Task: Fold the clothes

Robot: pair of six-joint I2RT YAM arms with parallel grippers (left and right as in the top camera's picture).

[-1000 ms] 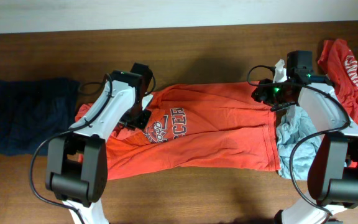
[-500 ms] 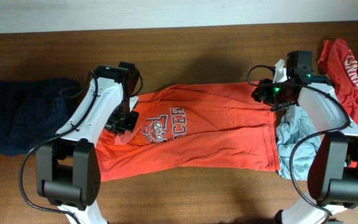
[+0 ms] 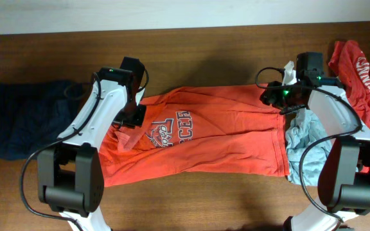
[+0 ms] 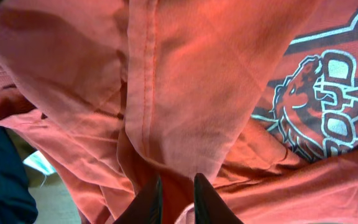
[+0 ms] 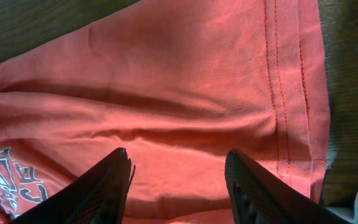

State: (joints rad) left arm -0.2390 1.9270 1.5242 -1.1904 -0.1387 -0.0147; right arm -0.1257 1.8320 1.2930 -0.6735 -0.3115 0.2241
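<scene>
Dark wooden table [image 3: 204, 51] is covered across its middle by an orange-red T-shirt [image 3: 223, 138], spread sideways with its printed chest to the right of the left gripper. The left gripper [image 4: 174, 200] is held over bunched fabric, jaws narrowly parted, nothing clamped. The right gripper [image 5: 179, 180] is poised above the hem, jaws half open.

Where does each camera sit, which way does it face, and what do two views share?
Overhead: fixed above the table, looking down at the orange T-shirt; the left arm and right arm show.
Left wrist: on the left arm, looking down at crumpled shirt folds; the left end effector tips show at the bottom.
Right wrist: on the right arm, looking down at the hem; the open right end effector shows below.
Shared: overhead and left wrist both show the chest print.
</scene>
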